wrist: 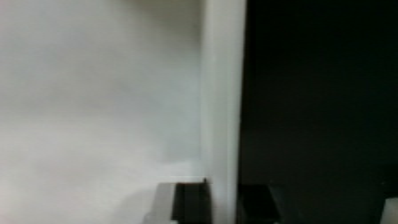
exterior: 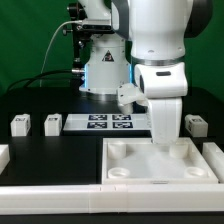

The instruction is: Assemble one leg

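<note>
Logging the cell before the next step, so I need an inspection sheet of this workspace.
Surface: black table with the marker board lying on it.
Job's things: leg and leg at the exterior view's left, leg at its right.
Also the job's: white tray-like part in front.
Grippers: gripper low at the tray-like part's far edge; closed on it.
Cables: black cables behind.
Surroundings: green backdrop.

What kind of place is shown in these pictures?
Probably a robotics laboratory test bench: a robot arm stands over a black table, with a green backdrop behind and a marker board carrying printed tags.
</note>
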`<control>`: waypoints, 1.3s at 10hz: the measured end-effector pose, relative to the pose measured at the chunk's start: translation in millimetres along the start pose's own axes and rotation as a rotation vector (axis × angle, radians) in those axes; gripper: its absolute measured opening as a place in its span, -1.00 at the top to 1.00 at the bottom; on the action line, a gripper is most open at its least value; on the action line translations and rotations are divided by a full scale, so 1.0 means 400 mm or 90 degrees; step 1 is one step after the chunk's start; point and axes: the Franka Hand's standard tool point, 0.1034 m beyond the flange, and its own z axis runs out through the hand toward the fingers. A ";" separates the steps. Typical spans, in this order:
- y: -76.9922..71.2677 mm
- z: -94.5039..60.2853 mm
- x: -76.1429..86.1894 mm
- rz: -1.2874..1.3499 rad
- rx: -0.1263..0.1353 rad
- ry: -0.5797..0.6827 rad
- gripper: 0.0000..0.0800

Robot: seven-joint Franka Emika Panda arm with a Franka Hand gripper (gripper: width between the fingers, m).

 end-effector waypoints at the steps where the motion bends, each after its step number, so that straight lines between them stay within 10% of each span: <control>1: 0.005 0.000 0.008 0.004 0.007 0.000 0.84; 6: 0.005 0.000 0.030 0.002 0.025 -0.001 0.84; 13: -0.014 -0.024 0.008 0.042 0.017 -0.006 -0.55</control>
